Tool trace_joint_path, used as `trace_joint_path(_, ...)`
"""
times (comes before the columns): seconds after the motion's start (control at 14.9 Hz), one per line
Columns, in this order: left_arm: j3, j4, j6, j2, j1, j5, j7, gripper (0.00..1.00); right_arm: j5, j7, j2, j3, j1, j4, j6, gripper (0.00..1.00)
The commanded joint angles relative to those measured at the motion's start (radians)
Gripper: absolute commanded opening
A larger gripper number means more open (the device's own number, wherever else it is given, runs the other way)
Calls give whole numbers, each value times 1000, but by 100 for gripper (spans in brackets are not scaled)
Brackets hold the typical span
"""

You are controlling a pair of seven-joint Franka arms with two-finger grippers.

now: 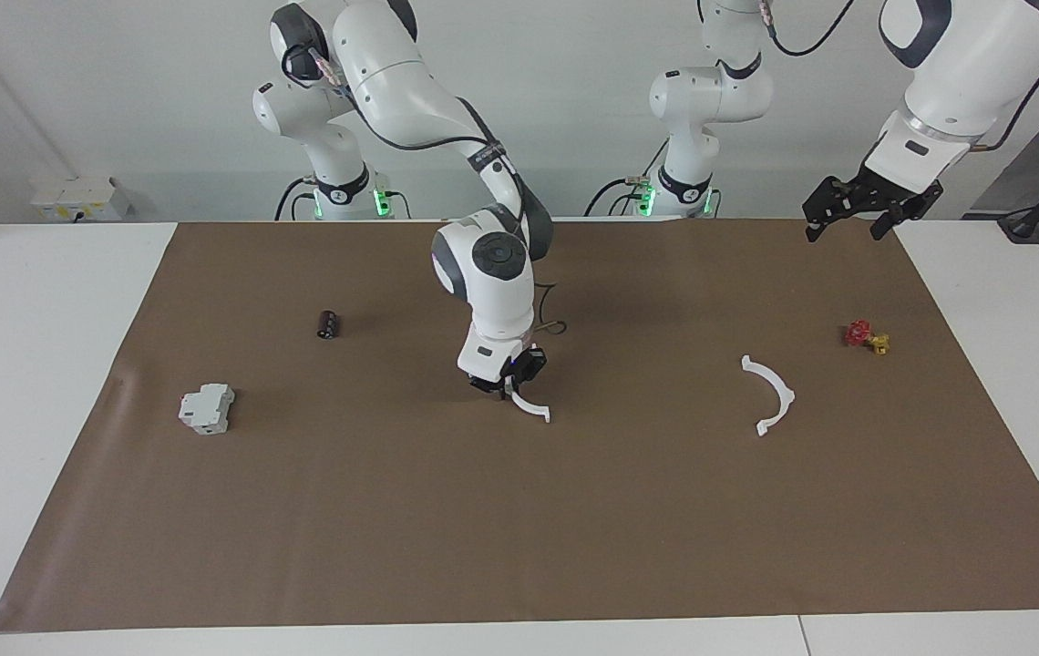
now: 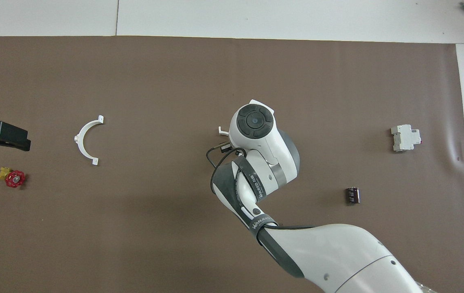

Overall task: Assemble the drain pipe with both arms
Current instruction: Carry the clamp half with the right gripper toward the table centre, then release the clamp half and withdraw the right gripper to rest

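- Near the centre of the facing view, the right gripper (image 1: 509, 386) is seen low over the brown mat (image 1: 519, 547), clamped on 1 white half-ring (image 1: 530, 408).
- That held half-ring is seen curving out below the fingertips; in the overhead view only its tab end (image 2: 223, 131) shows past the wrist.
- The other half-ring (image 1: 773, 394) is found flat on the mat at centre-right of the facing view, untouched.
- At the upper right of that view, the left gripper (image 1: 852, 223) is held high over the mat's corner, fingers spread wide, nothing between them.
- A red-and-yellow valve (image 1: 866, 337) is spotted at the right.
- A grey block (image 1: 206, 408) and a dark cylinder (image 1: 328, 323) are noted at centre-left.
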Motion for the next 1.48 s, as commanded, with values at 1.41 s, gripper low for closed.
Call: trace_joint_path(1.41,1,-17,16,-9,4,-10,4,100,-80,-179,-405,-20,-522,-9,-525,100)
